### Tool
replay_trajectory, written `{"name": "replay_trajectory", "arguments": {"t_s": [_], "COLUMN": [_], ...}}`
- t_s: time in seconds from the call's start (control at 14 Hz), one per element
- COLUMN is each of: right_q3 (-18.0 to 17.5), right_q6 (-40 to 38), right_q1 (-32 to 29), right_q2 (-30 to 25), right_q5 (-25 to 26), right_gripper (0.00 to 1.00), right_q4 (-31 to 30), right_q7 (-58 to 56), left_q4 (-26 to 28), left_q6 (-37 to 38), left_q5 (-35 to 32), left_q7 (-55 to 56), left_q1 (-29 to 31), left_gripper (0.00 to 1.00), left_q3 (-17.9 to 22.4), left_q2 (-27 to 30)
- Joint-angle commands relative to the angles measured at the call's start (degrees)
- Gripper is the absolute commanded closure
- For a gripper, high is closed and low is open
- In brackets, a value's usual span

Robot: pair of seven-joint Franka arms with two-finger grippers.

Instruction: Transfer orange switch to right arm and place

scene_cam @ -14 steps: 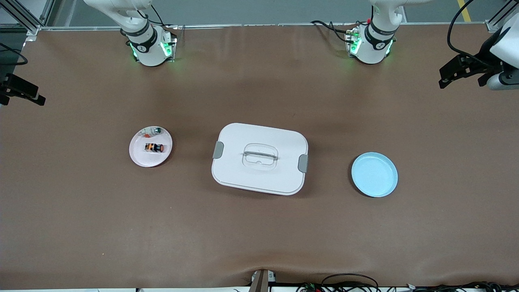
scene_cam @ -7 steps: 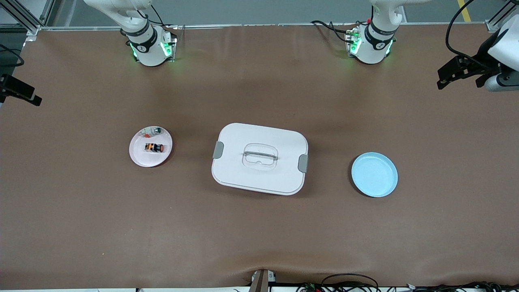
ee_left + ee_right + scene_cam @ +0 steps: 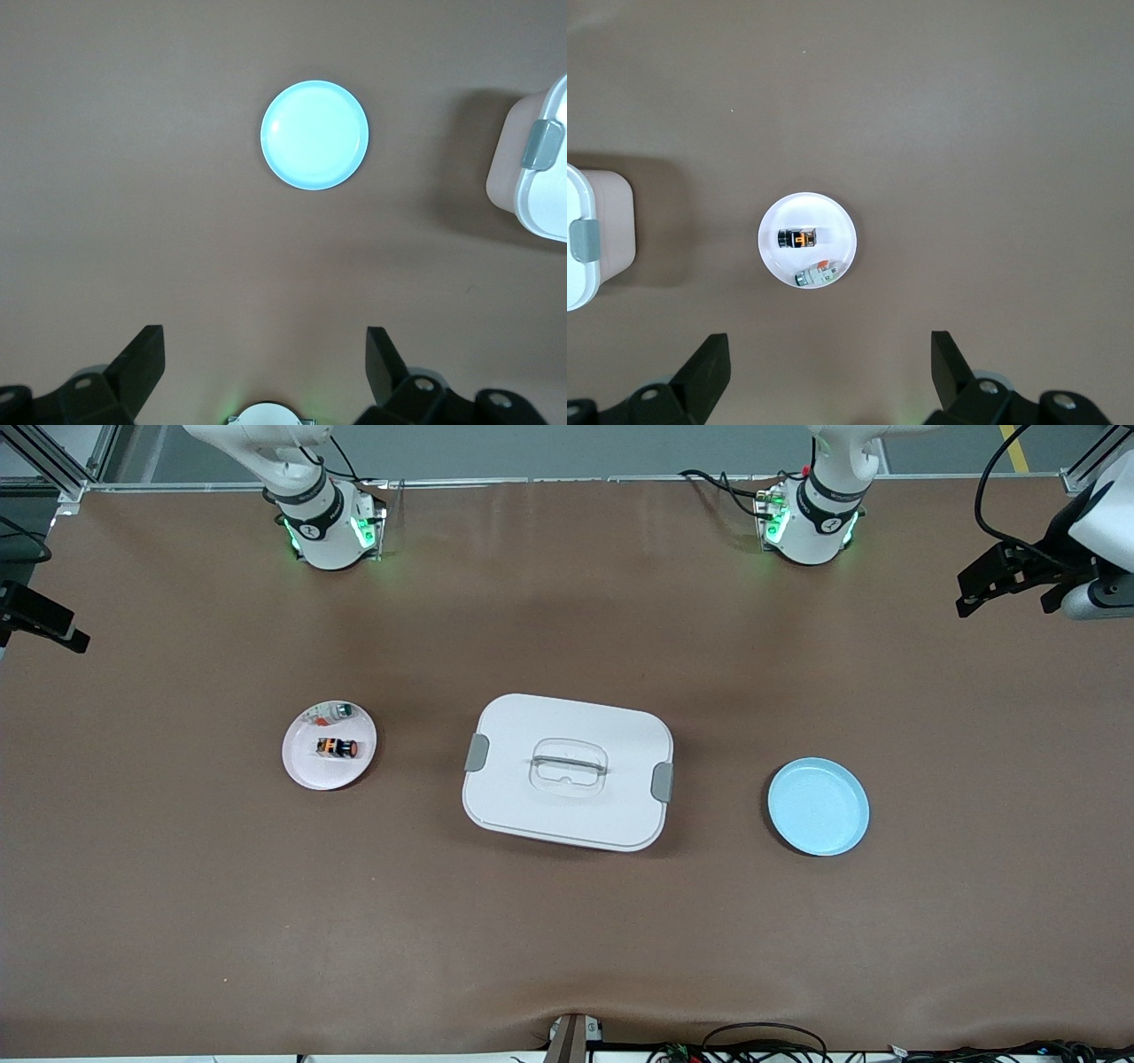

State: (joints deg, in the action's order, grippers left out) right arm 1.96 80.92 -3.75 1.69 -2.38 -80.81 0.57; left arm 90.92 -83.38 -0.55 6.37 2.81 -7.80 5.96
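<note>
The orange switch (image 3: 337,747) lies on its side on a small white plate (image 3: 310,771) toward the right arm's end of the table, black with an orange cap. In the right wrist view the switch (image 3: 796,237) lies on that plate (image 3: 833,221) well below my open, empty right gripper (image 3: 830,354). In the front view the right gripper (image 3: 35,615) hangs at the table's edge. My left gripper (image 3: 1003,593) hangs over the left arm's end of the table, and in its wrist view this gripper (image 3: 266,354) is open and empty.
A white-and-green piece (image 3: 341,709) shares the white plate. A white lidded box (image 3: 568,771) with grey latches stands mid-table. A light blue plate (image 3: 818,806) lies toward the left arm's end and shows in the left wrist view as the blue plate (image 3: 314,135).
Both hands have shifted only slightly at the two ends of the table. Nothing on the table has moved.
</note>
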Motion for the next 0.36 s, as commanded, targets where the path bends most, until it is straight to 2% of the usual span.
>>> {"name": "replay_trajectory", "arguments": {"t_s": [0.0,0.29], "right_q3": [-0.5,-0.5], "right_q6": [1.2,1.1], "right_q1": [-0.6,-0.5], "right_q2": [-1.8,-1.9], "right_q5": [0.1,0.1], "right_gripper": [0.0,0.0], "right_q4": [-2.0,-2.0], "right_q7": [-0.8,-0.8], "left_q4": [0.1,-0.7], "left_q6": [-0.5,-0.5], "left_q5": [1.0,0.6], "left_q7": [-1.0,-1.0], "left_q1": [0.3,0.3], "left_gripper": [0.0,0.0], "left_q3": [0.2,0.2], "left_q2": [1.0,0.6]}}
